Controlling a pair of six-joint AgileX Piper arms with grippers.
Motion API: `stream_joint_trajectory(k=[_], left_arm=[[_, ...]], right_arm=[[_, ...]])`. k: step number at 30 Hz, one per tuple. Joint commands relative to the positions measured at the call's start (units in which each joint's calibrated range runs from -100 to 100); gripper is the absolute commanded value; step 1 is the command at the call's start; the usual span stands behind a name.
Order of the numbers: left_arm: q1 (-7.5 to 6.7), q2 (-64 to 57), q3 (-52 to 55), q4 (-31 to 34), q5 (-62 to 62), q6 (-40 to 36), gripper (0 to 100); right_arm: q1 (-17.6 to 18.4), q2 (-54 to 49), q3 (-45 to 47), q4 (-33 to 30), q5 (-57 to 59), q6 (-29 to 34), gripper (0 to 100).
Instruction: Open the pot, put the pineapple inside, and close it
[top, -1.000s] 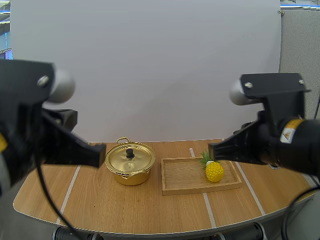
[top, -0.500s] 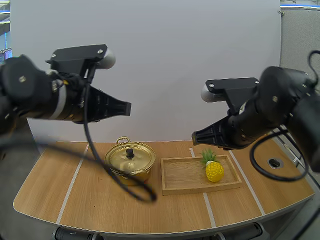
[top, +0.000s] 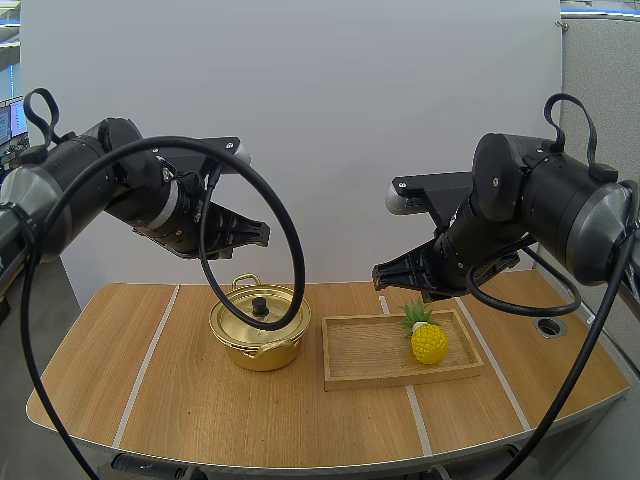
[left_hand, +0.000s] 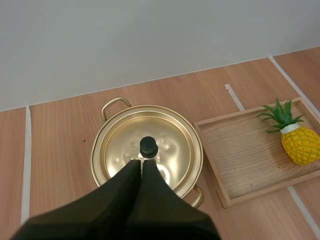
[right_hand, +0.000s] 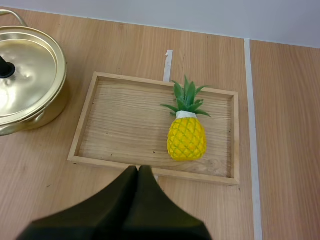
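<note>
A gold pot (top: 258, 328) with its lid on and a black knob (top: 260, 303) stands left of centre on the table. To its right a yellow pineapple (top: 428, 338) with green leaves lies in a wooden tray (top: 365, 352). My left gripper (top: 263, 235) hangs shut, high above the pot; in the left wrist view its joined fingers (left_hand: 141, 162) point at the lid knob (left_hand: 148, 146). High over the tray my right gripper (top: 378, 272) is shut too. In the right wrist view its wedge (right_hand: 137, 169) sits above the tray's near rim (right_hand: 150, 169), with the pineapple (right_hand: 186, 137) just beyond.
The wooden table (top: 200, 400) has pale tape lines and a curved front edge. A round hole (top: 548, 326) sits near its right end. Bare wood lies in front of the pot and the tray. The pot (right_hand: 25, 75) is close to the tray's left side.
Both arms have swung away from the camera and out over the table. The left gripper now hangs above the pot, the right above the tray. Pot, tray and pineapple have not moved.
</note>
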Motion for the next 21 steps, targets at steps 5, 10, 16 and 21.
stream_joint_trajectory(k=[5,10,16,21], left_arm=[[0.03,0.6,-0.2,-1.4,-2.0,2.2,68],[0.03,0.6,-0.2,-1.4,-1.6,5.3,100],[0.03,0.7,-0.2,-1.4,-0.6,9.6,100],[0.03,1.4,-0.2,-5.2,0.0,16.3,100]], right_arm=[[-0.2,-0.2,-0.5,-0.4,-3.2,-0.3,79],[-0.2,-0.2,-0.5,-2.2,-7.2,-0.3,100],[-0.2,-0.2,-0.5,-2.9,-9.2,-0.1,100],[-0.2,-0.2,-0.5,-2.9,-9.7,-0.1,100]])
